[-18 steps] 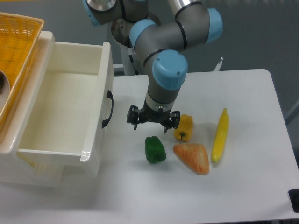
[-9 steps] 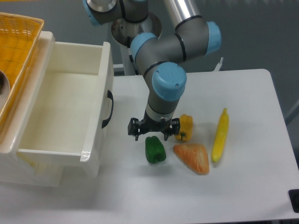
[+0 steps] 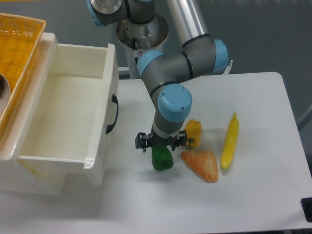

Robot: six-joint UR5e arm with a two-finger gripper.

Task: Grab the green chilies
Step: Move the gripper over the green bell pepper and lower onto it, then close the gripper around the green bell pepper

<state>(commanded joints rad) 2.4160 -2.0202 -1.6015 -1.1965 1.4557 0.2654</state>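
Observation:
The green chilies (image 3: 162, 160) are a glossy dark-green, lobed pepper-shaped toy lying on the white table (image 3: 253, 195), just right of the drawer's front corner. My gripper (image 3: 161, 144) hangs directly over its top, fingers spread wide to either side, open and holding nothing. The gripper body hides the upper part of the green toy.
A yellow pepper (image 3: 194, 131) sits just right of the gripper. An orange wedge-shaped piece (image 3: 201, 165) lies beside the green toy. A long yellow piece (image 3: 229, 141) lies further right. An open white drawer (image 3: 68, 117) stands at the left, with a yellow basket (image 3: 17, 58) above it.
The gripper has descended and moved toward the table's front, from behind the green toy to directly over it. The toys have not moved.

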